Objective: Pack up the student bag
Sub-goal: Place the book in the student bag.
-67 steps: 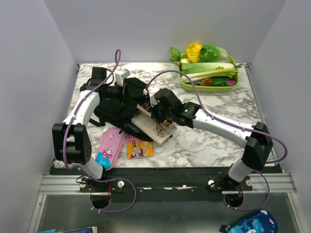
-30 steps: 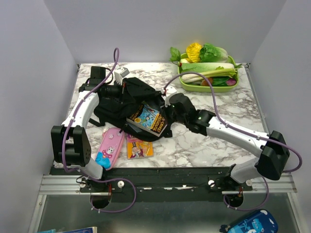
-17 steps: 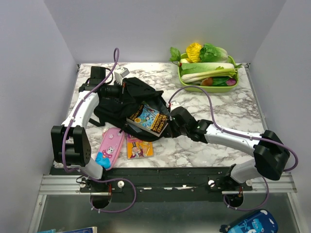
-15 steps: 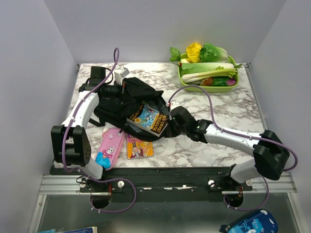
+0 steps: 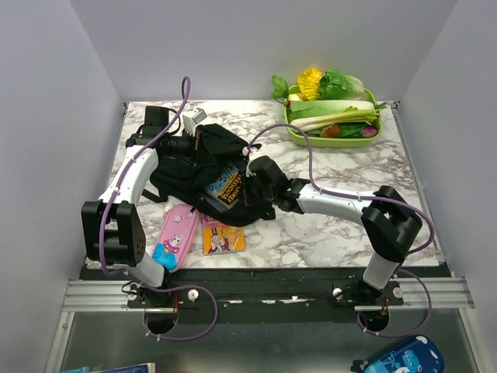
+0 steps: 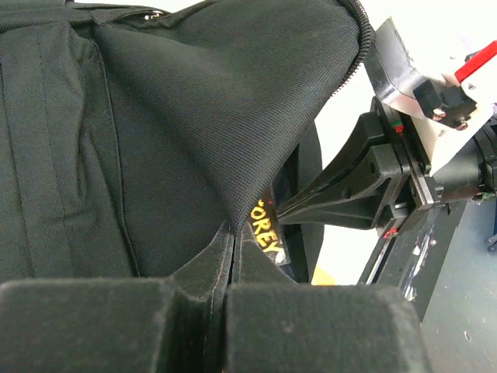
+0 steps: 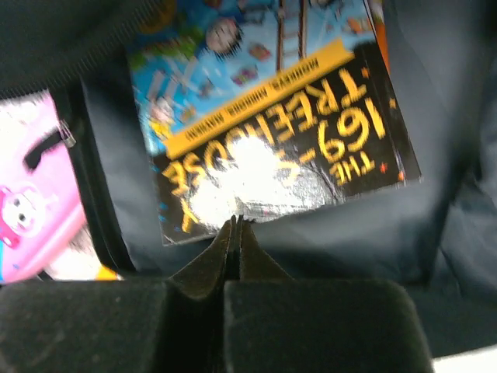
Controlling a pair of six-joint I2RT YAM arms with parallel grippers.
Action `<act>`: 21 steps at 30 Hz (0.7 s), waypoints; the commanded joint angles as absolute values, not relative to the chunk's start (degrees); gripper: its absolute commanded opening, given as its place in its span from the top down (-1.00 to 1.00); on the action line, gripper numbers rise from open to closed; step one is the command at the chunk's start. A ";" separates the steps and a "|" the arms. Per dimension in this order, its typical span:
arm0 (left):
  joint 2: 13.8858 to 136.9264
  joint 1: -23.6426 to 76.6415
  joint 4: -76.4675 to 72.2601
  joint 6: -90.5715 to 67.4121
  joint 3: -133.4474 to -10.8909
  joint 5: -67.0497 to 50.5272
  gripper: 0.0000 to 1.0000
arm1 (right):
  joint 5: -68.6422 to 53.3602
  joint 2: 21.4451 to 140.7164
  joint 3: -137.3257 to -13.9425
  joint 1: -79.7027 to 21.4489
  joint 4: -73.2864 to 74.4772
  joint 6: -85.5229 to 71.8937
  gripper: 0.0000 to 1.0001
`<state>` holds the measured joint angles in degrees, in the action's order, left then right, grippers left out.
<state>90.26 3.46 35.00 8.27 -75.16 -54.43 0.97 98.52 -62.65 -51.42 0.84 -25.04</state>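
The student bag lies black and crumpled at the table's left middle. My left gripper is shut on the rim of its opening; in the left wrist view the black fabric rises from the pinched fingertips. A colourful treehouse book lies partly inside the bag on its grey lining. My right gripper is shut with nothing held, and its tips touch the near edge of the book.
A pink pencil case and a thin yellow book lie in front of the bag. A green tray of vegetables stands at the back right. The right arm's cable arches over the table's middle.
The right arm drew back, then swung left toward the bag. The treehouse book has slid deeper into the bag and shows less. The left arm has stayed still.
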 commanded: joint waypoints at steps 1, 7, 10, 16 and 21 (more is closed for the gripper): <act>87.80 3.87 35.07 7.56 -76.46 -58.18 1.00 | 1.91 103.87 -70.12 -51.68 -5.62 -26.63 0.99; 88.15 3.87 35.25 8.35 -76.47 -57.31 1.00 | 2.10 100.30 -65.85 -52.12 -5.80 -23.39 0.03; 88.85 3.87 34.46 8.53 -75.68 -56.95 1.00 | 4.48 91.26 -57.85 -54.05 -6.33 -20.31 -0.34; 89.56 3.87 30.60 6.78 -75.23 -54.32 1.00 | -9.19 81.39 -50.19 -54.40 2.43 -21.79 -0.43; 90.96 3.87 29.27 5.10 -77.34 -53.96 1.00 | -14.32 83.05 -45.53 -55.63 2.20 -25.48 -0.45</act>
<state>90.24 3.51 32.84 7.22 -75.20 -53.54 -7.18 80.64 -49.74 -54.37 -1.98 -22.92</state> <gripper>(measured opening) 0.008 0.722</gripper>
